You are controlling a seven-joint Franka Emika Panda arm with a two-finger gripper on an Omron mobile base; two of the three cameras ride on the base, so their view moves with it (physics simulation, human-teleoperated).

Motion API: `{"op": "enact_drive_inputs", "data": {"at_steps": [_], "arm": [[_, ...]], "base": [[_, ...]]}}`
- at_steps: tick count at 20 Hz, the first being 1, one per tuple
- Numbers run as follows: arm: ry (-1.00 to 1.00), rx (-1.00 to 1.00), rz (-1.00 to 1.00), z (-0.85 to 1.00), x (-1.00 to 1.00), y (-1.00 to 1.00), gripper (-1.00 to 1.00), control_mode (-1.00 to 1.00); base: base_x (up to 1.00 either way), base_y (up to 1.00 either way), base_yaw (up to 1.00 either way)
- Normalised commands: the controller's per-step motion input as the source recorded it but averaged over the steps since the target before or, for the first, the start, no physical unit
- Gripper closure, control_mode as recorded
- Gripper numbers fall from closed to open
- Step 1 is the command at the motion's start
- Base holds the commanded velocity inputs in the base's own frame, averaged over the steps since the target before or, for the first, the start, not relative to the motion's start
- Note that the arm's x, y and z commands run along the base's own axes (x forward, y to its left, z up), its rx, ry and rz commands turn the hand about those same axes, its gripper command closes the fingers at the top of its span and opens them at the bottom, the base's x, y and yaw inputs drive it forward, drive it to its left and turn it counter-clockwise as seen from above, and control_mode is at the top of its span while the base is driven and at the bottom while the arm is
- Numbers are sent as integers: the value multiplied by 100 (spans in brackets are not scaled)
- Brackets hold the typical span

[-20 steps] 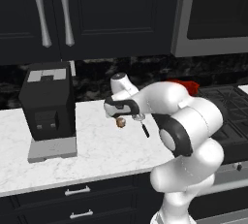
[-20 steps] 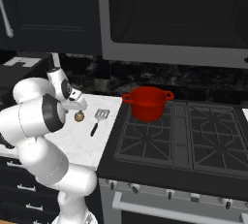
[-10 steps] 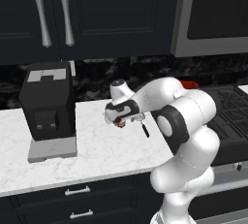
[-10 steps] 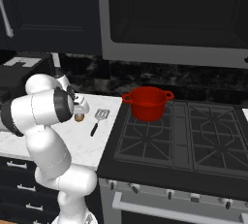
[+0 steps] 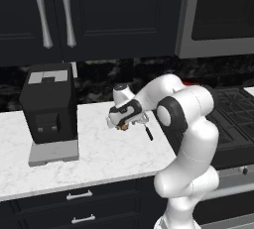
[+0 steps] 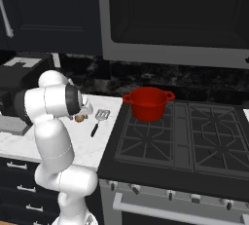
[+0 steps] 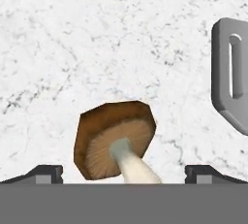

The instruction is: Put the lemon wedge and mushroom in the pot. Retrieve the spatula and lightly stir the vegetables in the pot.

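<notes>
The mushroom (image 7: 114, 138) lies on its side on the white marble counter, brown cap up and pale stem toward me. My gripper (image 7: 123, 173) is open just above it, one dark fingertip on each side. From the base views the hand (image 5: 124, 120) hovers right over the mushroom (image 5: 122, 127), also seen as a brown speck (image 6: 79, 118). The spatula (image 6: 98, 119) lies beside it, its slotted grey head (image 7: 232, 80) to the right and its black handle (image 5: 148, 133) pointing to the counter's front. The red pot (image 6: 148, 103) stands on the stove's back left burner. The lemon wedge is out of view.
A black coffee machine (image 5: 48, 105) on a grey base stands at the counter's left. The black stove (image 6: 185, 139) adjoins the counter on the right. Dark cabinets and a microwave (image 6: 185, 19) hang overhead. My own arm (image 5: 183, 114) blocks most of the pot in the left base view.
The hand has come down toward the mushroom, and the arm's elbow has risen. The mushroom, spatula and pot have stayed put.
</notes>
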Motion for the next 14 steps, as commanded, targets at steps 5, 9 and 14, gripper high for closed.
{"op": "enact_drive_inputs", "data": {"at_steps": [5, 9, 14], "arm": [[2, 0, 9, -13, 39, 5, -100, -100], [4, 0, 5, -34, 3, 1, -100, -100], [3, 0, 0, -42, -36, 0, 100, -100]], "base": [[0, 0, 0], [0, 0, 0], [0, 0, 0]]}}
